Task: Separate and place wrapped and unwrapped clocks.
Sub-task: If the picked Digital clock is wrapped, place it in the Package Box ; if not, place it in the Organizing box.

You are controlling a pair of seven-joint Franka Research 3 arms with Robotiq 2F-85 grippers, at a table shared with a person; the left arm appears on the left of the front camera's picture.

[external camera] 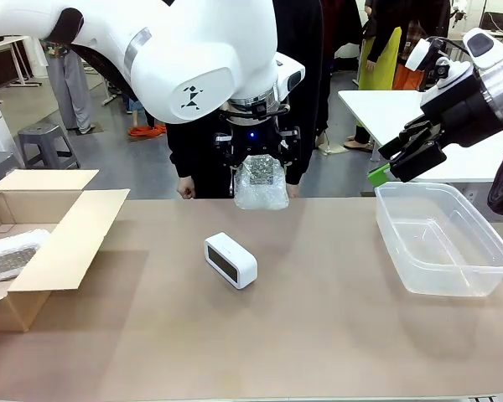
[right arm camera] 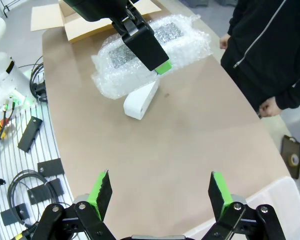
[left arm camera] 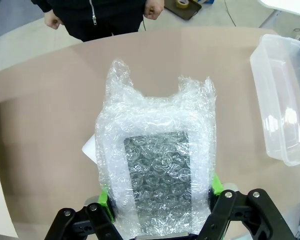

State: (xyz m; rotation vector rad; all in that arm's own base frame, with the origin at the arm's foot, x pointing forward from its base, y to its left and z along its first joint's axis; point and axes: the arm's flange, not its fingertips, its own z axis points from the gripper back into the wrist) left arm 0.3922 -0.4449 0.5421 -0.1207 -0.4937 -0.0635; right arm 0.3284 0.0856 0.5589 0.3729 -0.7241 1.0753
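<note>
Sorting of the clocks, with all positions given from the bare clock (external camera: 230, 260), which lay near the middle of the worktop (external camera: 318, 335) with its dark face turned toward the robot. The left hand (external camera: 261, 159) was partly closed, its green pads pressed to either side of a wrapped clock (external camera: 261, 186), which it held clear of the worktop, above and just beyond the bare clock on the side of the person (right arm camera: 270, 55). In the left wrist view the long axis of this bundle ran along the fingers, its free end pointing away from the wrist. A cardboard box (external camera: 67, 243) stood well to the left of the bare clock, flaps open, with a second wrapped clock (external camera: 12, 251) lying inside. A clear plastic tub (external camera: 457, 283) stood well to the right, nothing visible in it. The right hand (external camera: 390, 162) hung raised on that same right side, jaws spread wide and empty. The governing relation was judged to be lateral: the held bundle would travel leftward over the bare clock's far side to reach the box, while the bare clock, its long axis slanting across the worktop, lay between the two containers, with the free right hand on the tub's side of it
</note>
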